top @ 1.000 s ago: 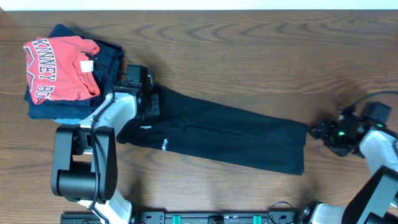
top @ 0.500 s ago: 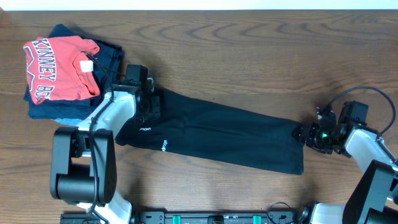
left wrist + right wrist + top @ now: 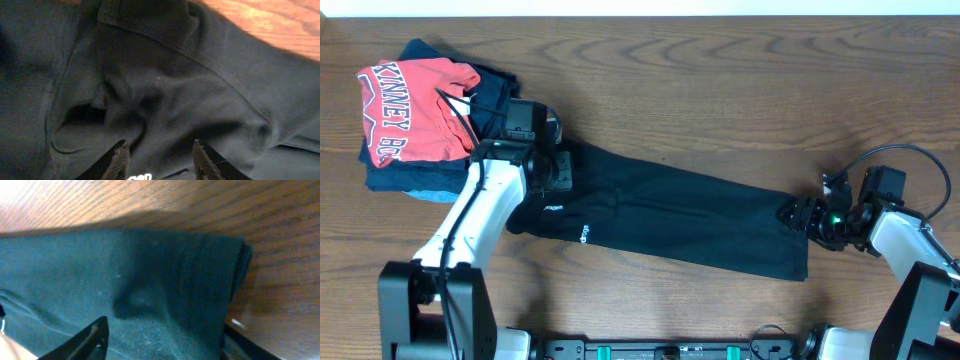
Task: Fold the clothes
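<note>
One black garment (image 3: pixel 680 215), long axis slanting, waist seemingly left, hem right

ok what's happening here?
Two arms are on a black trouser-like garment laid flat on the table. The left gripper hovers open over the waist end; the right gripper is open at the hem end, jaws spread across the fabric's edge. The garment is already folded lengthwise. A stack topped by a red T-shirt sits near the waist end.

The overhead camera looks straight down on the whole table (image 3: pixel 720 80). Each wrist camera views the black garment (image 3: pixel 670 215) from close range: the left at its left-centre end, the right at its right end.
</note>
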